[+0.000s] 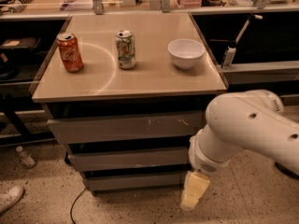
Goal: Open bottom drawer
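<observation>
Gripper (189, 200) low — just beside bottom drawer (135, 181) right end.

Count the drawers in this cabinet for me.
3, stacked under the tabletop: the scratched top drawer, the middle drawer, then the bottom drawer. The gripper hangs by the bottom drawer's right end. None appears hidden.

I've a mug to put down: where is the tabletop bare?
The back of the tabletop, behind the row of red can, green can and white bowl, is the widest bare patch. Gaps within that row are tighter. The gripper hangs low beside the bottom drawer.
</observation>
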You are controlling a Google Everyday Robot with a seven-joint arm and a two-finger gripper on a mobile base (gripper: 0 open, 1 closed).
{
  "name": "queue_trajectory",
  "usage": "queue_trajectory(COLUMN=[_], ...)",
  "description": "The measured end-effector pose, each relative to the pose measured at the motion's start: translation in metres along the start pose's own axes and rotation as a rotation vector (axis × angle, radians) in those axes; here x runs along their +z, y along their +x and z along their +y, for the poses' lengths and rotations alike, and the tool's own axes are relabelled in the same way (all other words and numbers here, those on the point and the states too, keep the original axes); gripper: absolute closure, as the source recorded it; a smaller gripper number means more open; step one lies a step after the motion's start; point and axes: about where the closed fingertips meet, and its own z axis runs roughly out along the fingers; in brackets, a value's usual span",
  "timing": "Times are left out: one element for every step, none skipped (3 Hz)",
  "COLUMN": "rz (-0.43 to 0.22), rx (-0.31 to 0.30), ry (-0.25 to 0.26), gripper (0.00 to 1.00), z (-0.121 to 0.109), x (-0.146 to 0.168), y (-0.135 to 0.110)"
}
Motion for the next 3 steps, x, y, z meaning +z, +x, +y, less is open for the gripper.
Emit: queue_trajectory(rz=[-0.054,-0.103,-0.103], rx=[0.073,0.152,0.152], ry=[-0.038,-0.043,-0.043], gripper=[0.0,0.0,0.0], z=[-0.005,-0.022,-0.022], x=[0.067,0.125,0.125], y=[-0.004,-0.009,-0.009])
